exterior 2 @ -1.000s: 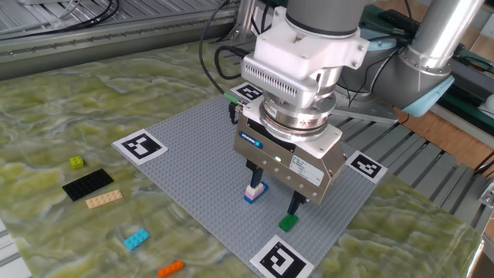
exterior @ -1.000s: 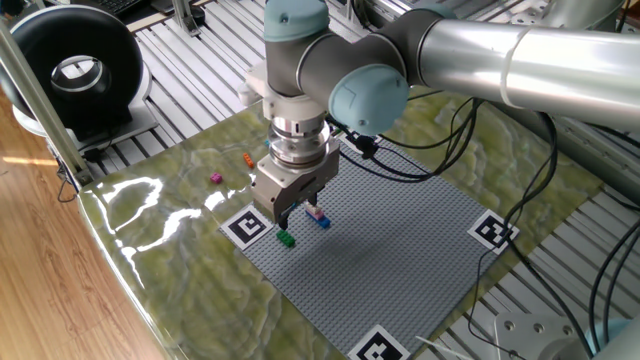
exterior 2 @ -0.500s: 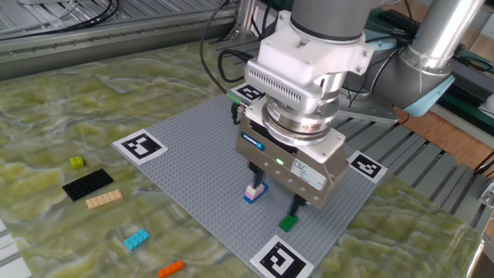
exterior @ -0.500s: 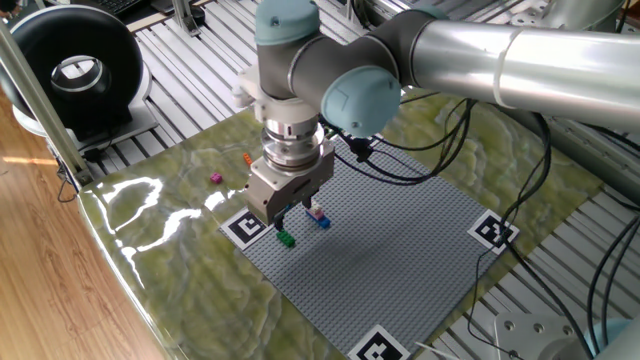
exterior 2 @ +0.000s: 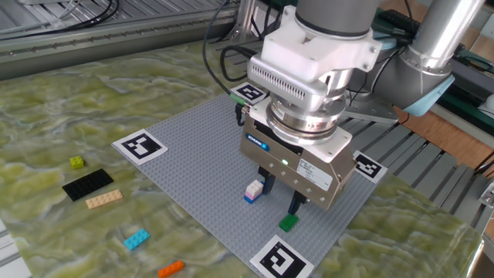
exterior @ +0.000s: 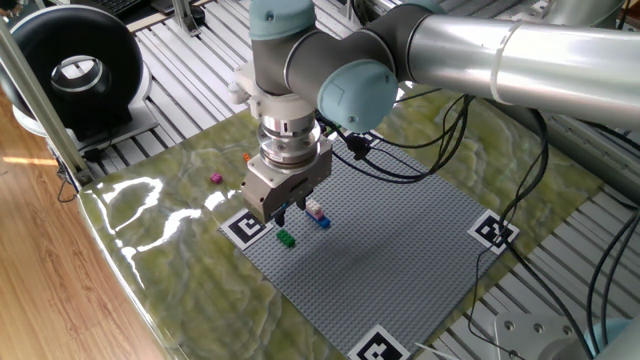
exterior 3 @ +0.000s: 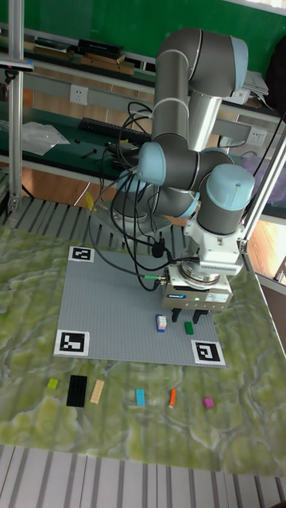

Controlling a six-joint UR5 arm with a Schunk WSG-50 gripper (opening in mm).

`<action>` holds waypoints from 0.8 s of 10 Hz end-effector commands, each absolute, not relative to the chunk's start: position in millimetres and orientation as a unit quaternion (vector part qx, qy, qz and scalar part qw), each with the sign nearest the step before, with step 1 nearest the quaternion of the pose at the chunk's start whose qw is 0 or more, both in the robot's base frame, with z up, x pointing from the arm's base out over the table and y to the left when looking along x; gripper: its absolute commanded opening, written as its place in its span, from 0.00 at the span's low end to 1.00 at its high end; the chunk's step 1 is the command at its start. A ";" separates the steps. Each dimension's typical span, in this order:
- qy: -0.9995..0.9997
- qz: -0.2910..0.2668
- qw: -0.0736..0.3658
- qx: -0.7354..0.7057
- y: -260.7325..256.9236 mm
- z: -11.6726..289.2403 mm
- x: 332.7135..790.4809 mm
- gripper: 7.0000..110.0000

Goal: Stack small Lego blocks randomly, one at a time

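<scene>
1. On the worktop (exterior 2: 93, 100), far left in the other fixed view, I see a yellow-green brick (exterior 2: 76, 162), a black plate (exterior 2: 87, 185) and a tan plate (exterior 2: 103, 199), long axes towards the baseplate (exterior 2: 193, 147).
2. The cyan brick (exterior 2: 137, 239) and orange brick (exterior 2: 170, 269) lie slanted the same way.
3. A pink-on-blue stack (exterior 2: 252, 191) stands upright on the baseplate.
4. My pincer (exterior 2: 282, 197) hangs spread, empty, beside it; the green brick (exterior 2: 288, 223) sits just beside one fingertip.

Lighting was bright and even, mostly from overhead, with soft shadows. Strong white glare sat on the glossy green table cover (exterior: 140, 205) near its edge. Everything looked reasonably sharp.
</scene>
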State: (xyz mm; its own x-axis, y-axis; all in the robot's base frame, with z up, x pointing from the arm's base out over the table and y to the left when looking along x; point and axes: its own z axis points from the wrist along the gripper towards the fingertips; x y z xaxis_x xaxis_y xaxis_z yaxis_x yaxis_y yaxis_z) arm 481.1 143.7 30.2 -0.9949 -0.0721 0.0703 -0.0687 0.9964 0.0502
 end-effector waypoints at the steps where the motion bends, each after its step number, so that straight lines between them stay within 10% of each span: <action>1: -0.998 -0.035 0.040 0.034 145.8 43.2 480.2 0.36; 5: -0.999 -0.030 0.006 0.030 122.8 62.0 506.6 0.36; 6: -0.999 -0.015 -0.018 0.026 108.7 66.7 519.0 0.00; 8: -0.998 -0.022 -0.050 0.036 94.0 75.1 540.3 0.00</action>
